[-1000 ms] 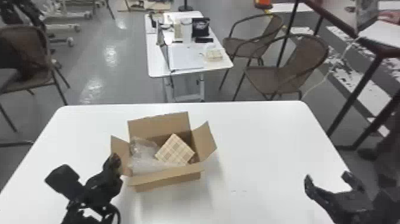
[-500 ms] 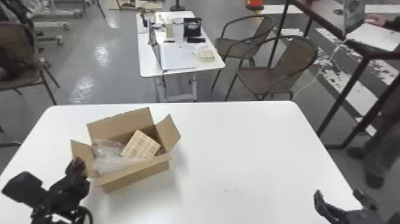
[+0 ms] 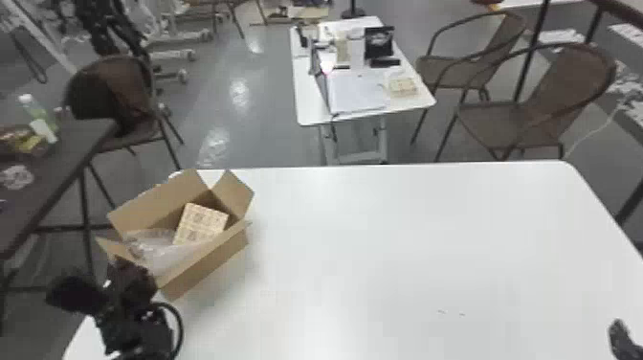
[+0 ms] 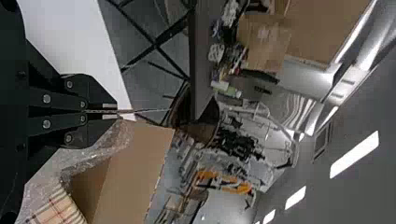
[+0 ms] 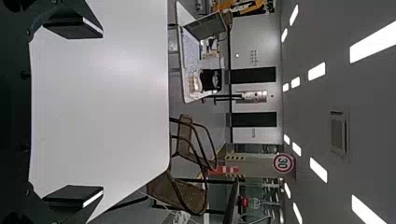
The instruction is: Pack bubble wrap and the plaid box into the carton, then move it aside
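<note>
At the table's left side, the open carton (image 3: pixel 208 268) holds the plaid box (image 3: pixel 200 224), tilted, and bubble wrap (image 3: pixel 160 249) to its left. My left gripper (image 3: pixel 122 268) is at the carton's left flap. In the left wrist view the left gripper (image 4: pixel 116 111) is shut on that flap, which lies edge-on between the fingertips, with bubble wrap (image 4: pixel 109 140) and the plaid box (image 4: pixel 58 210) alongside. Parked at the bottom right corner is my right gripper (image 3: pixel 620 337); in the right wrist view the right gripper (image 5: pixel 102 111) stands open and holds nothing.
The carton's left end overlaps the left edge of the white table (image 3: pixel 382 249). A dark table (image 3: pixel 57 153) and a chair (image 3: pixel 119 100) stand beyond that side. Behind are a small white table (image 3: pixel 306 107) and brown chairs (image 3: pixel 569 110).
The carton, with its contents inside, has shifted left across the table to its left edge together with my left gripper. The head view has turned toward the left.
</note>
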